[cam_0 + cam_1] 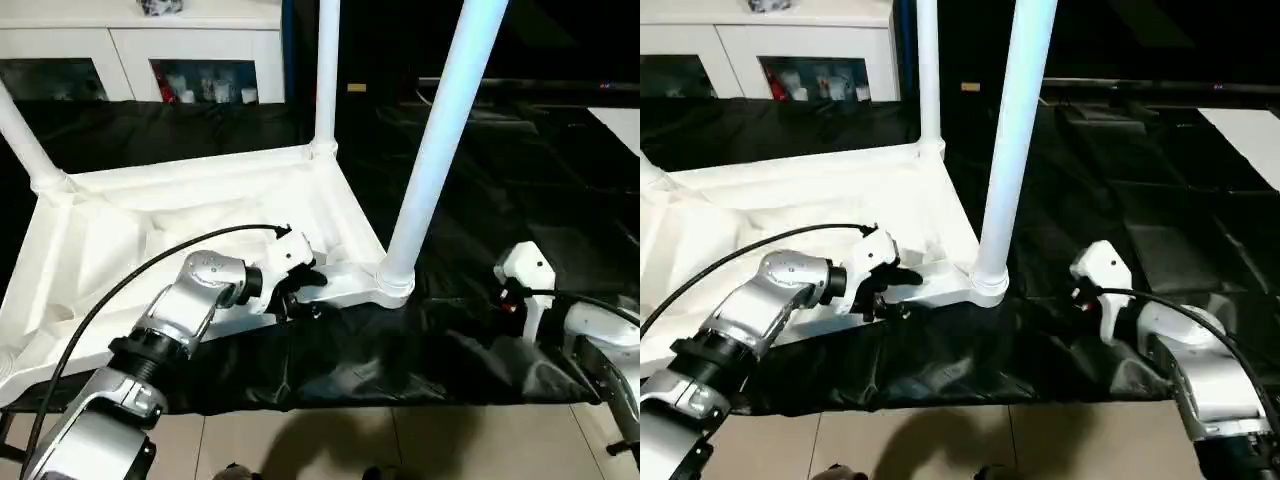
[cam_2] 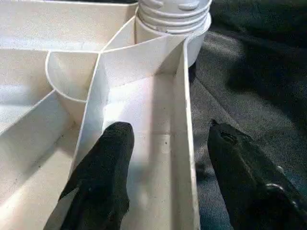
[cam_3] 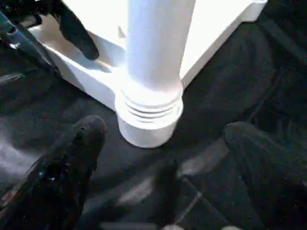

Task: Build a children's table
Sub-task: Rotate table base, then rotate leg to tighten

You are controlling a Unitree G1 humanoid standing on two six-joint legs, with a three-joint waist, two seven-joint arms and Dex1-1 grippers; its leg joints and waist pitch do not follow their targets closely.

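- My left fingers (image 2: 165, 179) are straddling the upturned tabletop's (image 1: 150, 215) front rim (apart, not clamped).
- My right fingers (image 3: 163, 158) are gaping wide beside the near leg (image 1: 440, 140).

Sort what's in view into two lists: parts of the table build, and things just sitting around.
Belongs to the job:
- tabletop, upside down, ribbed underside up
- near corner leg, standing in its socket
- far corner leg
- left corner leg
- left gripper, astride the tabletop's edge wall

Just lying about:
- white cabinet
- black cloth
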